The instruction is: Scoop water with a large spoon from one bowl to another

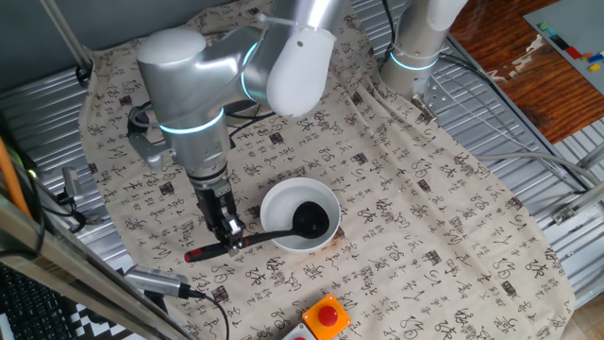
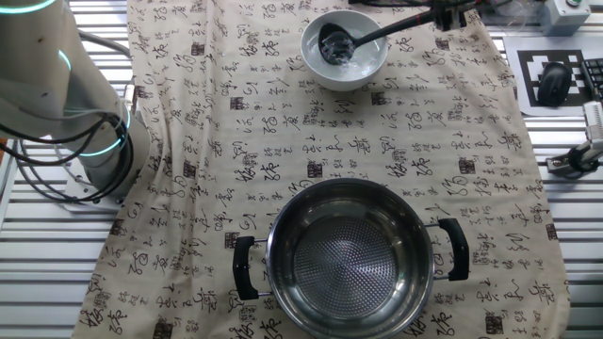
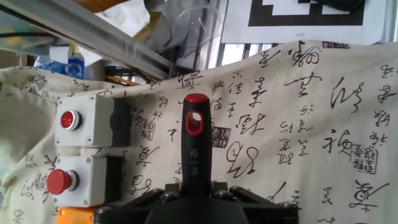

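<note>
The black ladle (image 1: 283,229) lies with its cup inside the white bowl (image 1: 300,215); its handle runs left to a red end. My gripper (image 1: 230,241) is shut on the handle near that end. In the other fixed view the ladle cup (image 2: 334,44) sits in the water of the white bowl (image 2: 343,49) at the far edge, and the gripper (image 2: 452,13) holds the handle at the top. The steel pot (image 2: 350,254) with black side handles stands near the front, empty. The hand view shows the ladle's red end (image 3: 195,118) sticking out past the gripper (image 3: 194,190).
A patterned cloth (image 1: 425,246) covers the table. A red-and-orange button box (image 1: 326,316) sits at the cloth's edge near the bowl; in the hand view grey boxes with red buttons (image 3: 78,152) lie left of the handle. A second arm base (image 2: 75,94) stands at the left.
</note>
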Motion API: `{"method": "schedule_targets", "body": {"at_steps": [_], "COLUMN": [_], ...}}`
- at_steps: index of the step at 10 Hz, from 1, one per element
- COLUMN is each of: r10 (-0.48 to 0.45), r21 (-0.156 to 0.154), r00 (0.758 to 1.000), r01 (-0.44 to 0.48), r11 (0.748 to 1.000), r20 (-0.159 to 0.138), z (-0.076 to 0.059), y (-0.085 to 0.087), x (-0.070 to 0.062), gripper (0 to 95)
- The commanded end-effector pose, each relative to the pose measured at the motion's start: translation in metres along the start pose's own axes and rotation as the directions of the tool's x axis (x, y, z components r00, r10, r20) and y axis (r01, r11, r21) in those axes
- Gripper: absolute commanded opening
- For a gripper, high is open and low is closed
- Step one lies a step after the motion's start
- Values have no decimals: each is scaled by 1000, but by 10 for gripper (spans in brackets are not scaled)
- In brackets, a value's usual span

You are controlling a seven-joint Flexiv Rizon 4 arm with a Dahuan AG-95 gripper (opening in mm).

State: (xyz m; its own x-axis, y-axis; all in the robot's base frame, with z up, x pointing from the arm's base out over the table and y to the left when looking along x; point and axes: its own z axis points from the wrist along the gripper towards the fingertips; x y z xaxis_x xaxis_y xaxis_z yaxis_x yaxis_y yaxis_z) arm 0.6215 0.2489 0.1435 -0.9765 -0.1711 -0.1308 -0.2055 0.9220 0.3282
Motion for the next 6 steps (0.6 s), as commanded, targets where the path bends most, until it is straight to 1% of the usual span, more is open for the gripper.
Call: {"method": "schedule_targets", "body": {"at_steps": [1, 3, 6], "r10": [5, 23, 36], "r21": [87, 110, 118], "r00": [998, 997, 996], "r01": [0, -15, -26], "r11": [996, 994, 993], "r20": [-61, -74, -77], "z": [0, -3, -10], "y": [0, 4, 11], "x": [-1, -2, -4], "gripper": [0, 0, 0]}}
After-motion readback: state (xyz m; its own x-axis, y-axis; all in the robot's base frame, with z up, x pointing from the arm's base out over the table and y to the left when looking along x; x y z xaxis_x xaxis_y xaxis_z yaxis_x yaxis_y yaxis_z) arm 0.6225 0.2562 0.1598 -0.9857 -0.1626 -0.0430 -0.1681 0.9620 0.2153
